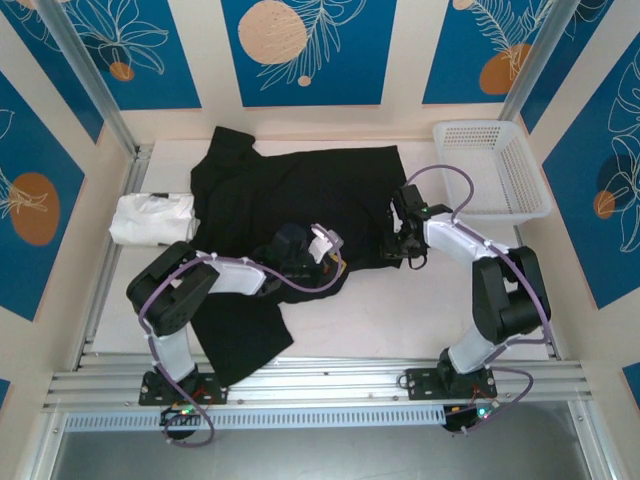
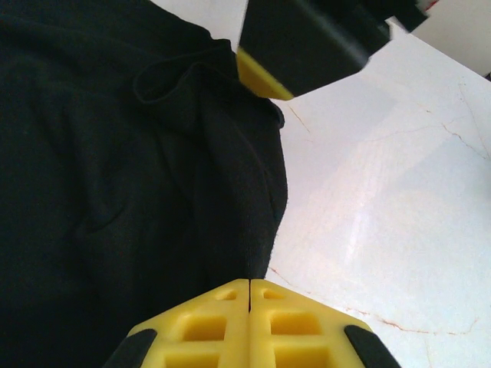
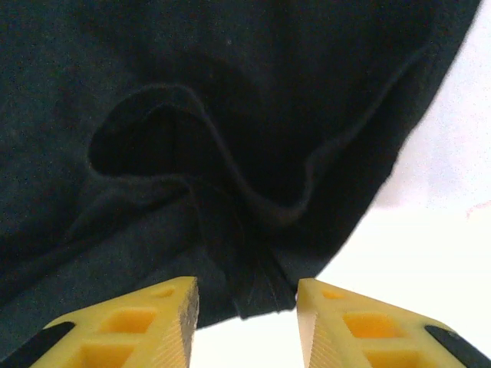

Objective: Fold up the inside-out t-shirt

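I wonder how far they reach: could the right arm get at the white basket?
Probably yes: the white basket sits close beside the right gripper, its open top free and nothing lying between them.

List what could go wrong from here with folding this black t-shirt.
The right gripper has its jaws apart around only a narrow ridge of the t-shirt; closing may catch a thin pinch that slips out.
The left gripper has its jaws shut right at the hem edge; whether cloth is caught is unclear, so a pull may move nothing.
The white folded garment lies right beside the t-shirt's left side and may get dragged along.
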You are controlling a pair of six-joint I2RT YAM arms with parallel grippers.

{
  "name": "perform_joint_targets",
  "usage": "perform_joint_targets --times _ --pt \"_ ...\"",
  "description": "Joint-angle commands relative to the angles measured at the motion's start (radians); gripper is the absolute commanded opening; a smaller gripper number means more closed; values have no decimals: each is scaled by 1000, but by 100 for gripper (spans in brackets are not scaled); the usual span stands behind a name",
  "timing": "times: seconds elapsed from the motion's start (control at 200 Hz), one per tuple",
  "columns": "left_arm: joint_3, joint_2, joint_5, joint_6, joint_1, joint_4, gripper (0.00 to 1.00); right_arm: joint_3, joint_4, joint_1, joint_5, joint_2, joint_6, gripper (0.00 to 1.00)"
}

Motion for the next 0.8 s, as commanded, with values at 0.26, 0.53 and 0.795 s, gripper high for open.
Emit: perform_joint_targets --times 0.26,0.53,0.795 --pt "19 25 -1 10 5 -6 0 75 26 9 -58 89 -39 21" --pt "16 26 0 11 5 -7 0 64 -5 7 -43 62 -35 7" --pt "42 32 12 -6 2 -9 0 32 -68 -20 -72 -59 -14 0"
